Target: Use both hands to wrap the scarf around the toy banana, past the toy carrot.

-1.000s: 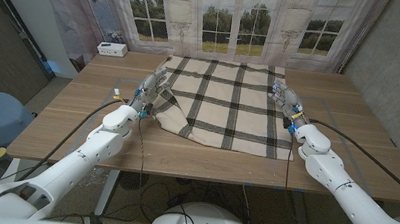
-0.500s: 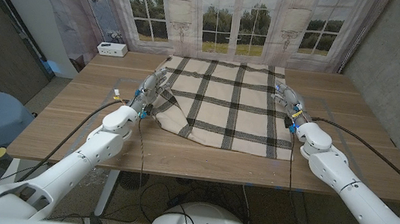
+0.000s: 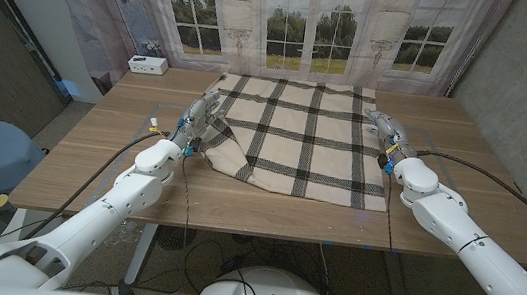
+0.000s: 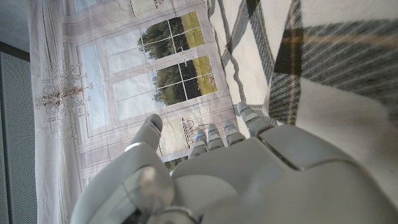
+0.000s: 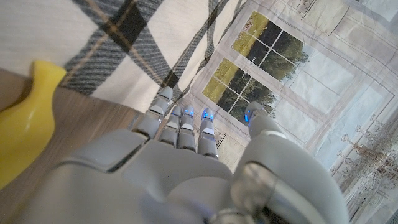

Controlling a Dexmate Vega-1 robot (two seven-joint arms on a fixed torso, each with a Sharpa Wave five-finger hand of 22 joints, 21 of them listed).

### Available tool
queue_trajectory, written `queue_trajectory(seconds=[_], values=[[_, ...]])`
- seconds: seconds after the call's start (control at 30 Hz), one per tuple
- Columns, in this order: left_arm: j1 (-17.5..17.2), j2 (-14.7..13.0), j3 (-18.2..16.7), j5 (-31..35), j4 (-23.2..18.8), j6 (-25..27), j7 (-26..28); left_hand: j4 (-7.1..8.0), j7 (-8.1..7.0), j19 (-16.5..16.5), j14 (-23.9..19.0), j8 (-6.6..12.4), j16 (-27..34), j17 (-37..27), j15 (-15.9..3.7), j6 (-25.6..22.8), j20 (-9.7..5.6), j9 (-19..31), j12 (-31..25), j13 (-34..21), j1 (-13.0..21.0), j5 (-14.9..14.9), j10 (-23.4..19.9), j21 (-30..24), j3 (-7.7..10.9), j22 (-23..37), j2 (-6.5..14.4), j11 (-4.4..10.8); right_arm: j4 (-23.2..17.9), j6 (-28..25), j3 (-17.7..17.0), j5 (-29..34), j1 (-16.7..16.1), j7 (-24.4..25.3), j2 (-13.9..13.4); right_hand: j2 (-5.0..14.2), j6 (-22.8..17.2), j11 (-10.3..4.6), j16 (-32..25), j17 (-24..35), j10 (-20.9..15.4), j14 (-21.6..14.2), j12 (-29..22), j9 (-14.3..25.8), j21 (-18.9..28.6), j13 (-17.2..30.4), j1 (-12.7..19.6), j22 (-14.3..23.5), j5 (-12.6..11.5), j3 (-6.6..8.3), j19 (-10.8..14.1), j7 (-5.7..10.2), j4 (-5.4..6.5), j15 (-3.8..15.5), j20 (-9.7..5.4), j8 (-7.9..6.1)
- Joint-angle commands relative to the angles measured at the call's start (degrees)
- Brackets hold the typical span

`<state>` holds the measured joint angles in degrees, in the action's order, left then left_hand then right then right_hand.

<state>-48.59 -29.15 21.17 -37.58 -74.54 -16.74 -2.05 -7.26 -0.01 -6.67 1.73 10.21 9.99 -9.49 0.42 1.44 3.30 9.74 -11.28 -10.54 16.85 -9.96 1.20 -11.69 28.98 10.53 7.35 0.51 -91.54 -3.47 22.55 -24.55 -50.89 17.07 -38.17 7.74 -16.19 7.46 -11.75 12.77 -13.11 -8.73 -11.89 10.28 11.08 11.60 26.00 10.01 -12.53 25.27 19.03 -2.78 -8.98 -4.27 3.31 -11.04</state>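
Left hand point(image 3: 198, 119) open at one scarf point(image 3: 300, 137); right hand point(image 3: 384, 128) spread beside one banana point(image 5: 22, 121).

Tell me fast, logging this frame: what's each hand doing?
Left hand: open at the scarf's folded corner.
Right hand: at the scarf's edge; not gripping.

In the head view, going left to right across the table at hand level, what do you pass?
Left hand at the folded-over left edge → plaid scarf → right hand at the scarf's right edge.
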Motion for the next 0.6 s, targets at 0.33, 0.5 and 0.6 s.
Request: queue_trajectory(seconds=[0.33, 0.5, 0.6], values=[[0.5, -0.2, 0.5, 0.2, -0.3, 1.0, -0.2, -0.11, -0.16, -0.3, 0.3, 0.52, 0.2, -0.2, 0.05, -0.8, 0.36, 0.3, -0.3, -0.3, 0.4, -0.4, 0.4, -0.4, 0.17, 0.2, 0.0, -0.1, -11.1, -22.4, 1.3, 6.9, -0.7, 10.5, -4.2, 0.47, -1.2, -0.06, -0.8, 0.0, -1.1, -1.1, -0.4, 0.3, 0.1, 0.3, 1.0, 0.1, -0.5, 0.56, 0.0, 0.36, -0.09, 0.4, 0.6, -0.51], [0.6, -0.2, 0.6, 0.2, -0.5, 1.2, -0.3, -0.12, -0.18, -0.3, 0.3, 0.53, 0.2, -0.2, 0.07, -0.9, 0.44, 0.3, -0.3, -0.3, 0.4, -0.4, 0.4, -0.4, 0.17, 0.2, 0.0, -0.03, -13.2, -27.0, 1.5, 7.7, -0.9, 11.7, -4.9, 0.61, -1.6, -0.23, -0.9, -0.1, -1.4, -1.5, -0.4, 0.3, 0.2, 0.3, 1.3, 0.1, -0.6, 0.69, 0.1, 0.62, -0.17, 0.61, 0.6, -0.6], [0.5, -0.3, 0.6, 0.3, -0.7, 1.4, -0.2, -0.12, -0.13, -0.3, 0.3, 0.52, 0.2, -0.2, 0.08, -1.0, 0.47, 0.3, -0.3, -0.3, 0.4, -0.4, 0.4, -0.4, 0.17, 0.2, 0.1, -0.1, -14.3, -29.7, 1.7, 8.1, -0.8, 12.3, -5.1, 0.67, -1.9, -0.4, -0.9, -0.1, -1.6, -1.6, -0.5, 0.3, 0.2, 0.3, 1.5, 0.1, -0.6, 0.76, 0.1, 0.7, -0.22, 0.74, 0.64, -0.66]])
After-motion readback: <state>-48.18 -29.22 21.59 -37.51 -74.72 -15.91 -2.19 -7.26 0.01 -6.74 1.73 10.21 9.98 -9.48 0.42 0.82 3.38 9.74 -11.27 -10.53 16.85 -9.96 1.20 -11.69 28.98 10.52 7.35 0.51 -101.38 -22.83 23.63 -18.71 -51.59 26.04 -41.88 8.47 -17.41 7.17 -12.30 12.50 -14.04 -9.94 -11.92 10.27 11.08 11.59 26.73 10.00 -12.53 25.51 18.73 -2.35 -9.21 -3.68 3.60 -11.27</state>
